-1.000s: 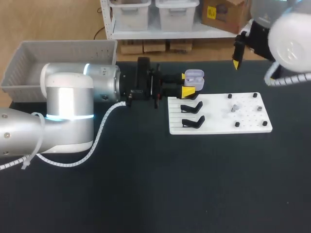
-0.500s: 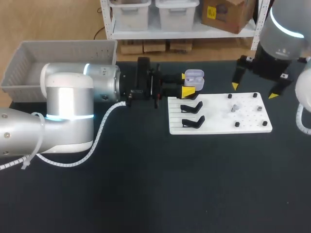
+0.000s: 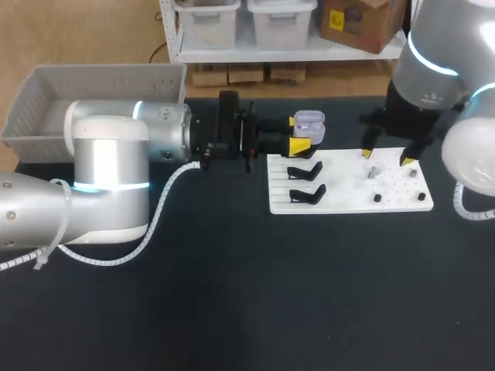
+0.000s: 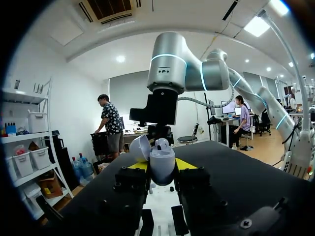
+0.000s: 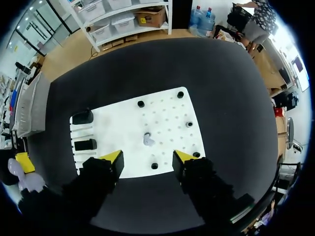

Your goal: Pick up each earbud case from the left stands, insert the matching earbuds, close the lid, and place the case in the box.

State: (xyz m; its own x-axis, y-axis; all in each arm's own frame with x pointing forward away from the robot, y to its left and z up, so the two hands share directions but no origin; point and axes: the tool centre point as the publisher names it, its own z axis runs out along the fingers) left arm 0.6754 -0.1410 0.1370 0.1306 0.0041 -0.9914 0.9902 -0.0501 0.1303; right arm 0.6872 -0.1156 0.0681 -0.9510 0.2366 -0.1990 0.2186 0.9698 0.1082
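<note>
Left gripper (image 3: 300, 133) is clamping the open pale-lilac plastic earbud case (image 4: 161, 160) at the white pegboard's (image 3: 348, 197) 11 o'clock corner. Right gripper (image 5: 147, 157), fingers spread, is hovering over the small pale earbud (image 5: 147, 139). Insertion, lid closing and boxing are seemingly all remaining.

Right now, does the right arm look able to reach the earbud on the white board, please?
Probably yes: the right gripper hangs open above the white board, and the earbud lies alone ahead of its fingers, nothing covering it.
</note>
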